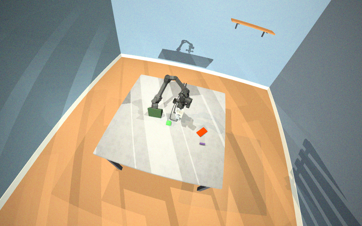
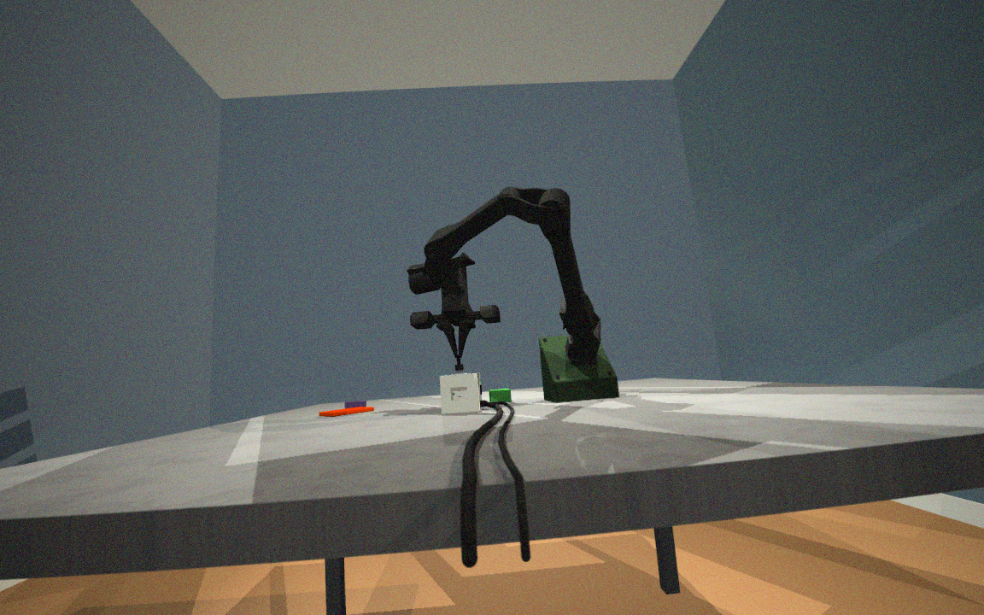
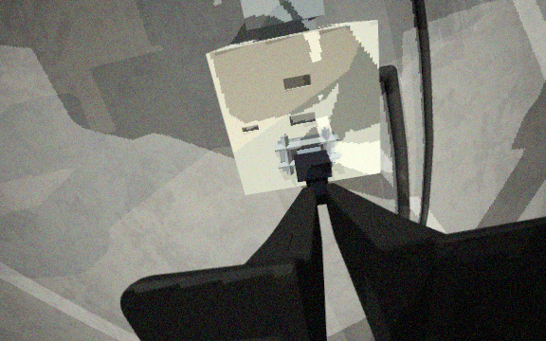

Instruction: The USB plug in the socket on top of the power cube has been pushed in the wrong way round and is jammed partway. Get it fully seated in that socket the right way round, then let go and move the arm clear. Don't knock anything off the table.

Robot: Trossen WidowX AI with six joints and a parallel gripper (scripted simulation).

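The white power cube (image 1: 179,113) (image 2: 449,405) (image 3: 259,95) stands on the table, with several slots in its top. My gripper (image 2: 459,360) (image 3: 319,195) points down over the cube's near part in the wrist view and is shut on the USB plug, a small dark block (image 2: 459,366) (image 3: 313,167). The plug is upright, just above the cube's top. A strip of its pale metal shell (image 3: 307,145) shows below the dark body, inside a pale blue frame (image 3: 283,154) on the cube. The socket opening under the plug is hidden. I cannot tell how deep the shell sits or which way round it is.
A bright green block (image 1: 168,123) (image 2: 499,395) lies near the cube. An orange-red slab (image 1: 201,131) (image 2: 346,412) and a purple piece (image 1: 202,143) (image 2: 354,404) lie farther off. Black cables (image 2: 471,459) (image 3: 426,95) run beside the cube and over the table edge. The green arm base (image 1: 155,113) (image 2: 578,382) stands nearby.
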